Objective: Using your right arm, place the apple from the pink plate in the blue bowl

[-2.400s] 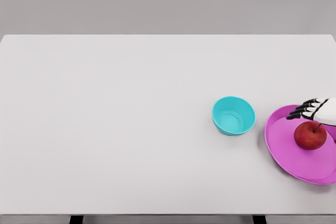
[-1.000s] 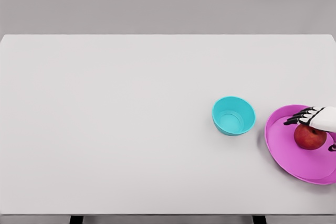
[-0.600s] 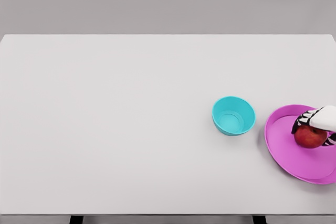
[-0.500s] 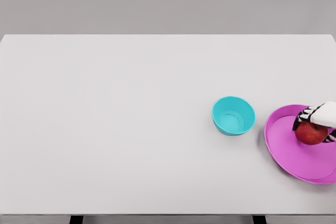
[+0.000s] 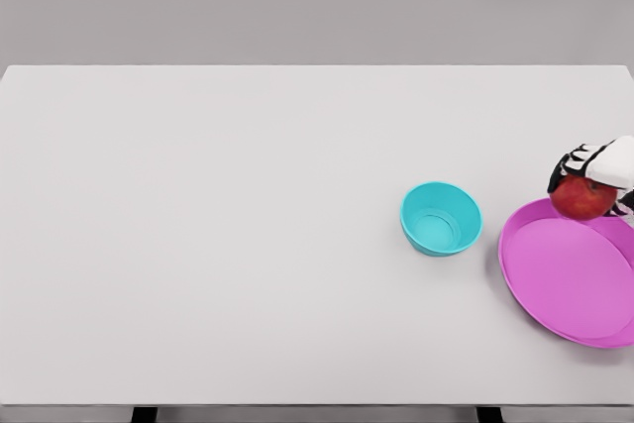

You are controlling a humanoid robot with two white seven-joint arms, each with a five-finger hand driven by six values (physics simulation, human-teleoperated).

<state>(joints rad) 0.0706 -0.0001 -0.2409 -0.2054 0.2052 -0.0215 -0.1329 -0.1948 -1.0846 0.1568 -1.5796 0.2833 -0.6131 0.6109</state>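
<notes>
Starting at the left, we see only bare white table (image 5: 198, 245); our left arm does not show at all. Right of the middle stands the bowl (image 5: 441, 218), upright, its mouth open to the top and nothing inside it. Just beside it, apart from it by a strip of table, lies the plate (image 5: 570, 279), tilted a little in our view and with its far right part cut by the picture's edge; nothing rests on it now.

Above the plate's far rim we hold the apple (image 5: 584, 197) in our right hand (image 5: 599, 170), which reaches in from the right edge. The fingers (image 5: 567, 167) curl over the top and the left flank of the fruit, closed around it; the lower half of the apple shows free beneath them, clear of the plate.

We judge the apple firm, smooth and of modest weight: it should not give under the fingers, but its round waxy skin could roll or slip if the hold is loose. The broadest girth is the place to grip, with fingers opposed across it, much as we have it. It is near enough a ball, so we see no real long axis; the stem end is hidden under the hand, so we cannot tell which way it points
</notes>
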